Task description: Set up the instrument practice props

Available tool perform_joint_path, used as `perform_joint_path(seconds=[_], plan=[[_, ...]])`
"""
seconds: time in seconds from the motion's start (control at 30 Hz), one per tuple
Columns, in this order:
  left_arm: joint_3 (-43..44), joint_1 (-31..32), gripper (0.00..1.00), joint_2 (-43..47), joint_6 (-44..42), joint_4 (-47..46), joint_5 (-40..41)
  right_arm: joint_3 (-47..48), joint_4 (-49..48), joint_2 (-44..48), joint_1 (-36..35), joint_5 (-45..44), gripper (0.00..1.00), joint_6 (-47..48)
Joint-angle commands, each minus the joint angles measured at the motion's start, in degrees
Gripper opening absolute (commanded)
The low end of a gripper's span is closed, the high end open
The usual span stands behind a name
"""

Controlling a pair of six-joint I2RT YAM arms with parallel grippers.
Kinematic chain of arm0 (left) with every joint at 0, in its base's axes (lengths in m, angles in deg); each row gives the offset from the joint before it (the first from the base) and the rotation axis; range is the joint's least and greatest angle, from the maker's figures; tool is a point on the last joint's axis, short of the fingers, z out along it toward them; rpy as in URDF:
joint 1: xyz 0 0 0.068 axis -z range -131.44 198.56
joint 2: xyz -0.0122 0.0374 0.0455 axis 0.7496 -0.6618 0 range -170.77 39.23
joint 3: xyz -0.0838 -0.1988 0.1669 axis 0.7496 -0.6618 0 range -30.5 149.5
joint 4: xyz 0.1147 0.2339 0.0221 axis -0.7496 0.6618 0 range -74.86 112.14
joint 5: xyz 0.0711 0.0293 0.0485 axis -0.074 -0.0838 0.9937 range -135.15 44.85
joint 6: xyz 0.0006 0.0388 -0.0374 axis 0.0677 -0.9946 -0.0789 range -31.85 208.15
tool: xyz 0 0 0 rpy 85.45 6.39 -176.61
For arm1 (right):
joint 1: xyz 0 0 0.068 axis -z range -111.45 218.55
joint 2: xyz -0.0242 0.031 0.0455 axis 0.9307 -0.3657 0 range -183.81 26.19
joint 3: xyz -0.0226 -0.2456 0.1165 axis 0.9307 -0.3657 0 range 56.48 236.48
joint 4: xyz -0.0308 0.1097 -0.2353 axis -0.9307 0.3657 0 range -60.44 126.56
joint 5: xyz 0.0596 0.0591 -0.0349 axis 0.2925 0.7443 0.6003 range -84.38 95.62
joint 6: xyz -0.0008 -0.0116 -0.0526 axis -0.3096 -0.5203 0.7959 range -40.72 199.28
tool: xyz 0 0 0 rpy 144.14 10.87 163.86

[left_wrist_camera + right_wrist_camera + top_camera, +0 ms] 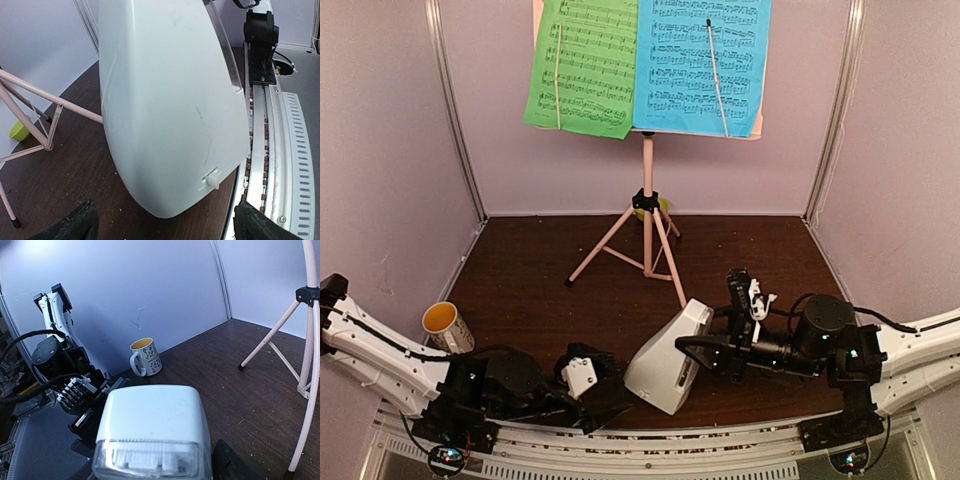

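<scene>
Your right pincer (695,352), from above, seems clamped on the tilted metronome (665,365) by the table's (520,270) front edge. Left wrist: your left pincer (167,225) stands wide open, empty. Right wrist: the hold is hidden; if it slips, the metronome topples.

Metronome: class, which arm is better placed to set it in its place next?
Left, probably. The right gripper is clasped on the metronome, while the left gripper stands wide open, reaching in to take it.
</scene>
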Motion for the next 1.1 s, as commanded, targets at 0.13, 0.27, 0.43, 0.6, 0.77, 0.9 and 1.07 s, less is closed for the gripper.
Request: perform_joint_path(seconds=[0.13, 0.27, 0.43, 0.6, 0.77, 0.9, 1.07], plan=[[4.53, 0.20, 0.98, -7.47, 3.53, -5.14, 3.65, 4.32, -7.22, -3.30, 0.37, -4.74, 0.00, -2.60], [4.98, 0.12, 0.93, -9.73, 3.90, -8.61, 2.75, 4.32, -8.16, -3.82, 0.40, -4.49, 0.00, -2.97], [3.31, -0.98, 0.81, -11.72, 4.96, -11.81, 0.58, 4.13, -8.22, -3.36, 0.39, -4.42, 0.00, -3.01], [2.61, -3.23, 0.70, -11.15, 6.37, -12.40, -1.02, 3.74, -9.00, -3.44, 0.48, -3.89, 0.00, -3.73], [2.49, -4.89, 0.49, -10.81, 6.63, -11.01, -2.57, 3.35, -9.83, -3.14, 0.52, -4.38, 0.00, -4.13], [1.63, -5.57, 0.41, -10.34, 6.77, -11.24, -3.78, 3.37, -9.60, -3.07, 0.74, -5.03, 0.00, -4.24], [-0.15, -6.24, 0.63, -8.08, 8.37, -12.76, -3.13, 4.04, -6.86, -3.95, 0.72, -11.54, 0.00, -5.06]])
